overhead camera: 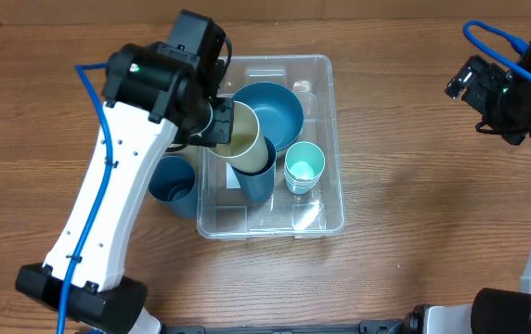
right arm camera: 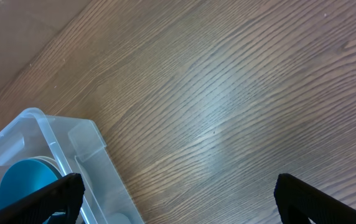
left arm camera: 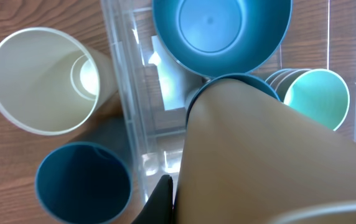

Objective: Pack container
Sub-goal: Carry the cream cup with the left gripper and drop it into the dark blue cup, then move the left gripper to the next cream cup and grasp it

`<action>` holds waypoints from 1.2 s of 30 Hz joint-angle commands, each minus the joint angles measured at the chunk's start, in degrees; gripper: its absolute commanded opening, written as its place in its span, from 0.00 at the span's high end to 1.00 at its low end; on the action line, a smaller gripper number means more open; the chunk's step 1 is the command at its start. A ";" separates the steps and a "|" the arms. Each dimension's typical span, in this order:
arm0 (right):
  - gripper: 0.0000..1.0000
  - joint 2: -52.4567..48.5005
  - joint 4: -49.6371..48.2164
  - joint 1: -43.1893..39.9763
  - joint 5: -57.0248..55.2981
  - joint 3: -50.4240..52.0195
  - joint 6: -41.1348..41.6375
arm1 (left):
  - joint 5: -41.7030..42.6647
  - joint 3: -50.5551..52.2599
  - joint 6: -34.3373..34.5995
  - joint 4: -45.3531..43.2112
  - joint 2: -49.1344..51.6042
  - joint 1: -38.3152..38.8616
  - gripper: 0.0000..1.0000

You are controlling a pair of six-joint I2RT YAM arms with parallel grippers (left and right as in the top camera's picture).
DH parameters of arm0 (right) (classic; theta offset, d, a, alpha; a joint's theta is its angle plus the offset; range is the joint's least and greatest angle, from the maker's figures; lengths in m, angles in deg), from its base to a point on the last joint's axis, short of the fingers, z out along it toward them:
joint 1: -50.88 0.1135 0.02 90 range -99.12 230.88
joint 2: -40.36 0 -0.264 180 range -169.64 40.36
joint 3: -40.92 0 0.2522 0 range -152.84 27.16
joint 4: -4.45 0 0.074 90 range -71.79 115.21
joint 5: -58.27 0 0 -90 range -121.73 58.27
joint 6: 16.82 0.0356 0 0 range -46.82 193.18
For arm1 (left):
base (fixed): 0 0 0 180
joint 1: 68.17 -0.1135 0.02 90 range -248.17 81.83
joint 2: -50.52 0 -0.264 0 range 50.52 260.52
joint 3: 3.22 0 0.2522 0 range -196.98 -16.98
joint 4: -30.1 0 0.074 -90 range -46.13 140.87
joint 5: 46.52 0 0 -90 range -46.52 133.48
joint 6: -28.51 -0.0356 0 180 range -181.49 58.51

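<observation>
Nesting the held cream cup (overhead camera: 244, 139) into the dark blue cup (overhead camera: 258, 181) inside the container (overhead camera: 314, 215) is judged to be the step in hand. It would be done best by bringing the tilted cup upright over the blue mouth, so that both cups are lined up before anything is lowered. Release should be kept back until the base is well seated, since a cup let go askew could tip against the bowl or topple the cup beneath. The left gripper (overhead camera: 217, 123) is clamped on the cream cup near its rim; the narrow base is seen at the dark blue rim, though whether it is already inside cannot be told. The right gripper (right arm camera: 178, 186) is held empty with jaws wide apart, well away between 2 and 3 o'clock from the container. The container is placed near the middle of the table (overhead camera: 414, 232). Within it, the blue bowl (overhead camera: 275, 109) is set at the 12 o'clock end, the dark blue cup toward 7 o'clock beside the white label (left arm camera: 172, 81), and the mint cup (overhead camera: 304, 165) at 4 o'clock. Outside, just beside the wall at about 9 o'clock, a spare blue cup (overhead camera: 173, 181) and, next to it, a loose cream cup (left arm camera: 41, 81) are stood upright, not yet packed.
</observation>
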 commanded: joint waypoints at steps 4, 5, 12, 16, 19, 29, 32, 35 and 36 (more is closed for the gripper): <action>0.00 0.68 -0.15 0.04 0.07 -0.09 0.26 | -0.37 0.35 -0.02 -1.92 3.37 2.32 0.82; 0.00 0.68 -0.15 0.04 0.07 -0.09 0.26 | 0.00 0.35 -0.02 -2.08 3.61 2.60 0.80; 0.00 0.68 -0.15 0.04 0.07 -0.09 0.26 | 0.00 -1.11 0.44 -2.21 3.52 2.60 0.64; 0.00 0.68 -0.15 0.04 0.07 -0.09 0.26 | -5.07 -5.05 2.21 1.75 3.45 0.15 0.53; 0.00 0.68 -0.15 0.04 0.07 -0.09 0.26 | -6.54 -8.39 2.51 5.09 3.45 -4.57 0.44; 0.00 0.68 -0.15 0.04 0.07 -0.09 0.26 | 0.04 -6.32 -0.48 5.16 5.73 -22.27 0.39; 0.00 0.68 -0.15 0.04 0.09 -0.09 0.26 | 2.91 -4.39 -2.36 3.80 7.08 -23.63 0.41; 0.00 0.68 -0.15 0.04 0.07 -0.09 0.26 | 3.61 -2.78 -3.10 2.78 8.48 -23.65 0.41; 0.00 0.68 -0.15 0.04 0.07 -0.09 0.26 | 3.52 -2.32 -3.10 2.47 9.09 -23.58 0.41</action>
